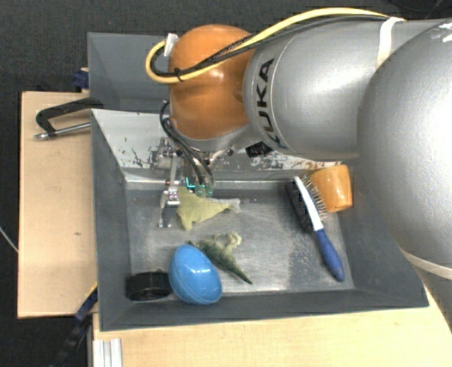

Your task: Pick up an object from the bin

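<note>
My gripper [184, 194] is low in the bin's back left part, under the orange wrist cover. Its fingers stand apart: one fingertip [167, 203] is down near the floor, the other sits further right and higher. A pale yellow-green floppy piece [203, 211] lies on the floor, its left end just below and between the fingers. Whether the fingers touch it I cannot tell. A small green and tan dinosaur toy [227, 252] lies a little in front of it. A blue egg-shaped thing [194, 275] rests near the front wall.
A black ring [147, 285] lies in the front left corner beside the egg. On the right lie a brush with a blue handle [317, 228] and an orange cylinder [333, 188] against the right wall. The arm covers the bin's back right.
</note>
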Robot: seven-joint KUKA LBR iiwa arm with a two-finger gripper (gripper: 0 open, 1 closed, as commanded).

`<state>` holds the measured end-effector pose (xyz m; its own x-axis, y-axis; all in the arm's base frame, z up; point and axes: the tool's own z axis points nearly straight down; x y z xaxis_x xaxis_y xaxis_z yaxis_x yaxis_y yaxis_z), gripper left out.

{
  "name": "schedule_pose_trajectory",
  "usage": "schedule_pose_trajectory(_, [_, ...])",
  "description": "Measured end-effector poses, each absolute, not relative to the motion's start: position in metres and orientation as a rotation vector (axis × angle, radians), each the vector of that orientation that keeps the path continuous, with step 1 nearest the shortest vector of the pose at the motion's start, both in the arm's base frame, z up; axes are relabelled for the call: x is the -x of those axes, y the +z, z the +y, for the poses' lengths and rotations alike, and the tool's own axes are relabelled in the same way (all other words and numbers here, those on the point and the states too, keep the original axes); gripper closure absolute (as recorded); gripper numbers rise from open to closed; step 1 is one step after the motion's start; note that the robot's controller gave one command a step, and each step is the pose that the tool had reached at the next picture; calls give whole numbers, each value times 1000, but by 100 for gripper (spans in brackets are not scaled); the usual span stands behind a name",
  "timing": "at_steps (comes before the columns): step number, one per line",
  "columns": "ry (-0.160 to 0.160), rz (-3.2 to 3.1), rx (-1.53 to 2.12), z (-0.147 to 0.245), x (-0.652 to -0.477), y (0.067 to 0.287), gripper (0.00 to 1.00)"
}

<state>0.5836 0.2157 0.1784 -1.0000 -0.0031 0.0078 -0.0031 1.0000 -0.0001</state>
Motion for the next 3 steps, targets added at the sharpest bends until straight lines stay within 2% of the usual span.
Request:
schedule_pose_trajectory(1, [-12, -3130, -374, 123, -563, 84, 0])
schedule_pose_trajectory(2, [-12, -3136, -377, 124, -565, 87, 100])
schedule_pose_trajectory(3, [-3, -3121, -487, 127, -581, 265, 100])
